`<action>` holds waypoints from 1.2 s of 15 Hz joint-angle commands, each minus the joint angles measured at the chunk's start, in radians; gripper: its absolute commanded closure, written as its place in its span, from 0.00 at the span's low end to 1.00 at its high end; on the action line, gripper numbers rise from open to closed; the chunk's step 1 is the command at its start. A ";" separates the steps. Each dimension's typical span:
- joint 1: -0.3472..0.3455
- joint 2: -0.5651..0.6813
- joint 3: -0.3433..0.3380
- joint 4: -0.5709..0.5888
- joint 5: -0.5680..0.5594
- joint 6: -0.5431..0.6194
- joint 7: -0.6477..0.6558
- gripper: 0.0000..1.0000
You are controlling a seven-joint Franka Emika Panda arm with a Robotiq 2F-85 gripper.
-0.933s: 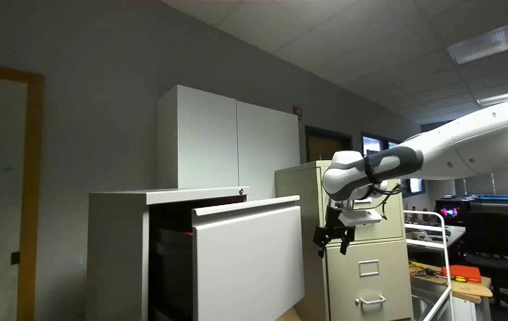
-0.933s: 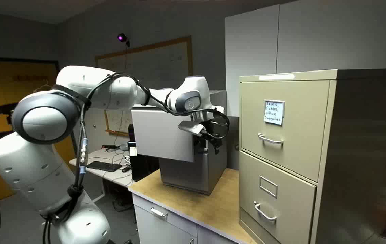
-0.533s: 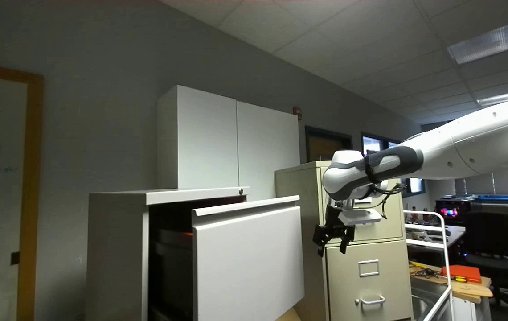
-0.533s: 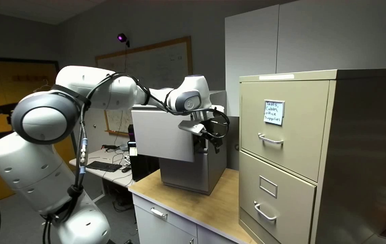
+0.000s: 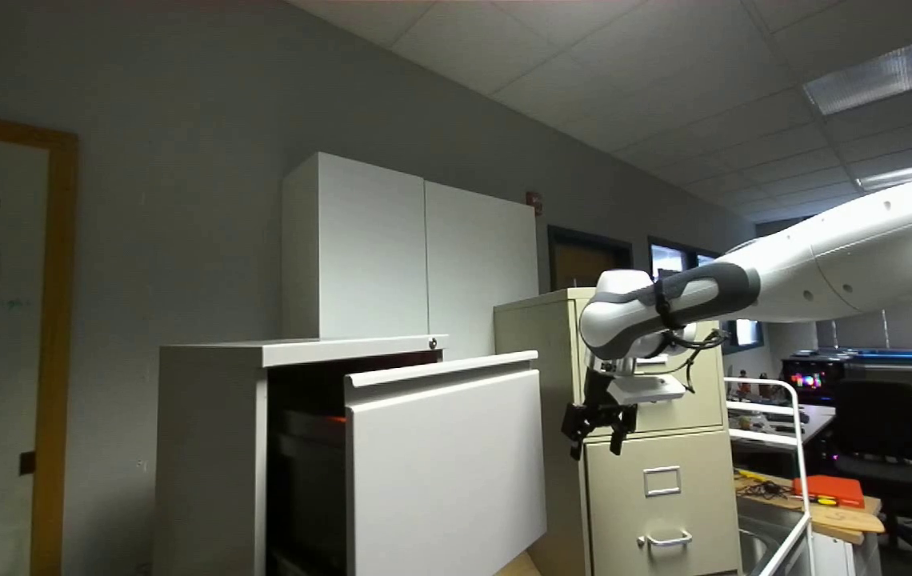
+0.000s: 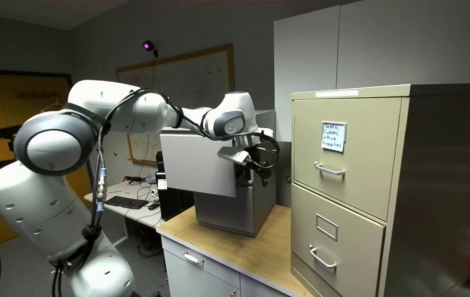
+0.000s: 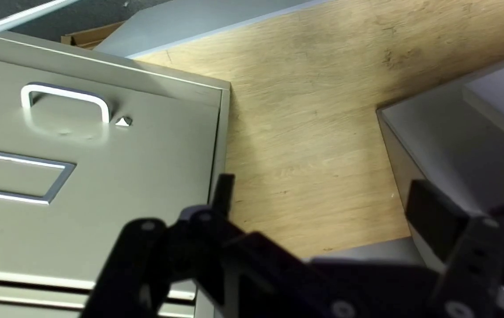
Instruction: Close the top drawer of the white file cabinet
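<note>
In an exterior view the top drawer [image 5: 444, 472] of the white file cabinet [image 5: 208, 456] stands pulled out, its broad front well clear of the body so that the dark inside shows; the gripper [image 5: 597, 452] hangs beyond that front's edge, apart from it in this view, pointing down before the beige file cabinet [image 5: 660, 500]; I judge the closing not yet begun; in an exterior view the wooden counter [image 6: 278, 243] bears the white file cabinet, which accounts for the drawer's height, and the arm [image 6: 148, 111] stretches across in front of it to get there; the cabinet faces roughly toward the robot, probably so that a push away from the base will serve; from here the gripper overlaps the drawer's side only by line of sight; in the wrist view its jaws stand wide, with nothing held between them and the wooden counter seen below; a flat front asks for shoving, not grasping, so an empty grip makes sense, though drawing the fingers together might give a firmer push; what looks like a corner of the drawer front lies at the border of that view; the next move likely calls for bringing the gripper squarely before the front, lest a finger catch behind its edge.
</note>
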 commanded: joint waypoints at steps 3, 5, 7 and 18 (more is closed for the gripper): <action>-0.013 -0.079 0.015 -0.053 -0.002 0.007 0.029 0.00; -0.015 -0.111 0.018 -0.074 0.005 0.001 0.043 0.00; -0.011 -0.145 0.023 -0.098 0.017 -0.009 0.054 0.25; 0.064 -0.368 0.095 -0.240 0.103 0.076 0.036 0.98</action>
